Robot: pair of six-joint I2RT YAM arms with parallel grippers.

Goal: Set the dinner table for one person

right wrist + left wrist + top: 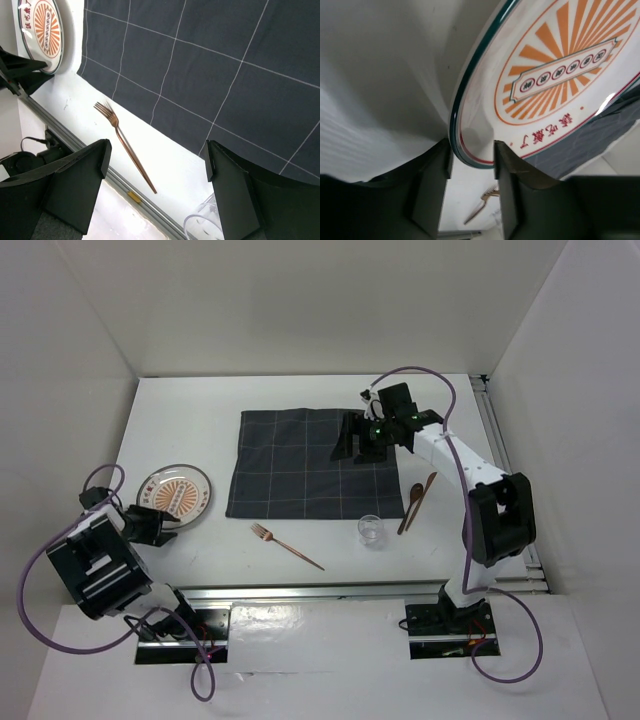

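Observation:
The white dinner table [190, 410] carries a dark grey checked cloth [300, 475]. A round plate [175, 493] with an orange sunburst sits at the table's left. My left gripper [152, 524] is closing on the plate's near rim; in the left wrist view the rim [470, 150] fills the gap between the fingers of the left gripper [471, 152]. My right gripper [362, 445] is open and empty above the cloth's right part. In the right wrist view it [156, 165] hangs over the cloth [225, 75], with a copper fork [125, 145] and a glass [202, 227] below.
The copper fork [287, 545] lies on bare table in front of the cloth. A clear glass [371, 530] stands to its right. A copper spoon [412, 504] and another thin copper utensil [427, 487] lie right of the cloth. Metal rails [350, 588] edge the table.

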